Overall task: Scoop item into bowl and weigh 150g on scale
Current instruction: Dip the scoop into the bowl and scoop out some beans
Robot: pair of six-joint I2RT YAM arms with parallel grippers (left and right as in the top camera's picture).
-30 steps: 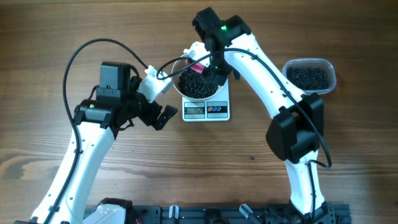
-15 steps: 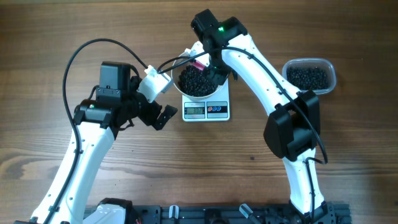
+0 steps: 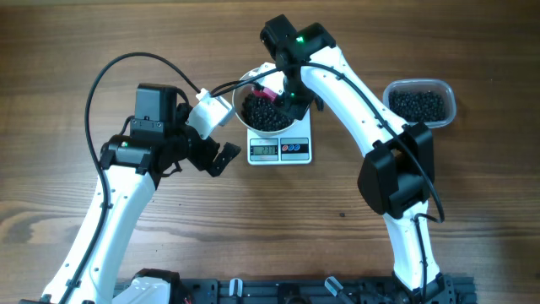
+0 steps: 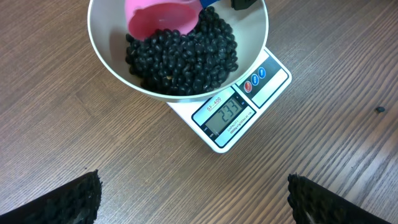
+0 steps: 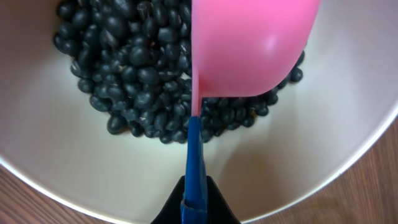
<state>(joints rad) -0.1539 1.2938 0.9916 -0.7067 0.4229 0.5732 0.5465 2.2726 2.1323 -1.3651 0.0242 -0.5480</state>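
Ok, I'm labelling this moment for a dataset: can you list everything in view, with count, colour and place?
bowl: one, white, sitting on the scale
beans in the bowl: a heap, black, partly under the scoop
scale: one, white with a grey display, centre of the table
scoop: one, pink with a blue handle, over the beans inside the bowl
container: one, clear plastic, to the right of the scale
beans in the container: a layer, black
table: one, brown wood, under everything
left gripper: one, black, open, left of the scale, holding nothing
right gripper: one, black, shut on the scoop's handle above the bowl
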